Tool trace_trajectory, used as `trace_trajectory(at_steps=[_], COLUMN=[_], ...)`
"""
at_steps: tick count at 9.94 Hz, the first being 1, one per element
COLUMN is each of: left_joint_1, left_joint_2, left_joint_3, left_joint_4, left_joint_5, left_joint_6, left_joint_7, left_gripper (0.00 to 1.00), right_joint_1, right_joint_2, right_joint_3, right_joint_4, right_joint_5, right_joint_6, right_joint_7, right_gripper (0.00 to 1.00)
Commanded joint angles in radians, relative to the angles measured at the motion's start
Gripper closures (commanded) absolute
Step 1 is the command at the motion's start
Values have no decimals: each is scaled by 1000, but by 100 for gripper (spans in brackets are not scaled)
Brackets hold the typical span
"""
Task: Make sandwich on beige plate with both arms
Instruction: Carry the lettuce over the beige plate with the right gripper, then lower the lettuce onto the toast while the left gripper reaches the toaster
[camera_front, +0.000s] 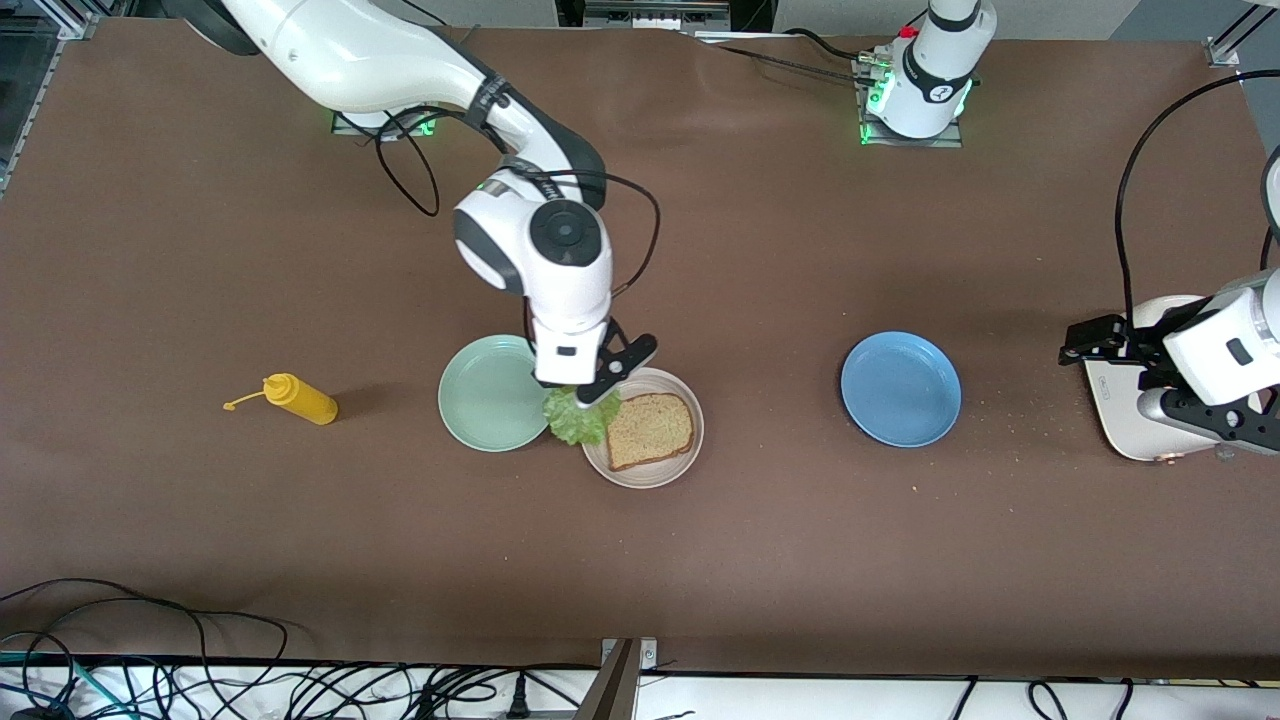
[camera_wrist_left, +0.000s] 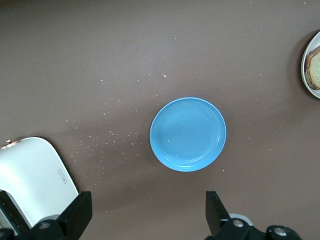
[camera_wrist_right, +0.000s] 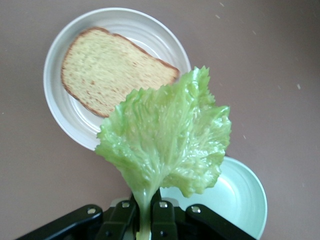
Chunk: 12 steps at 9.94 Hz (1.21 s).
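Over the beige plate (camera_front: 690, 450) rim, right end effector (camera_front: 590, 392) grips lettuce (camera_front: 578, 420) — left end effector (camera_wrist_left: 150, 217) waits released.

Toaster (camera_front: 1135, 420): partly covered by left arm; cut by frame edge in left wrist view.
Beige plate (camera_wrist_left: 311, 65): only its rim and a bread (camera_wrist_left: 314, 67) corner show there.
Mint plate (camera_wrist_right: 235, 195): partly hidden behind lettuce (camera_wrist_right: 167, 142).
Right gripper (camera_front: 590, 393): fingertips partly masked by lettuce.

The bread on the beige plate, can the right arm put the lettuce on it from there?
Probably yes. The right gripper holds the lettuce just above the beige plate's rim, and the bread lies bare with nothing covering it.
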Motion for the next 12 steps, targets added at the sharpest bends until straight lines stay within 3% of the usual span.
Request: trace_trajectory(at_steps=[1,3,4,5,8,10,12], left_joint_1=[-7,-4,-4,-4,-4,6,22], left_joint_2=[-113,-257,-267,-273,-278,-278,-268], left_joint_3=[-10,-15,-17,-17,-17,-12,-7], left_joint_4=[-184,-454,-474,-472,-388,-367,-272], left_joint_5=[21,19,19,19,31,59,146], left_joint_6=[96,305,318,315,185,138,38], left_joint_7=[-27,-30,-34,-48,-42,-38,2], left_gripper=[0,0,0,0,0,0,0], right_joint_1=[51,95,129,152,158,158,165], right_joint_2=[67,110,126,136,153,168,185], right_joint_3=[-7,-32,-72,-123,-171,-171,-171], right_joint_4=[22,24,22,24,22,22,22], right_joint_5=[-115,-195,-220,-220,-240,-280,-288], right_joint_6=[94,157,197,247,335,335,337], right_joint_7=[-9,37,40,39,31,36,40], right_gripper=[100,100,100,100,100,100,100])
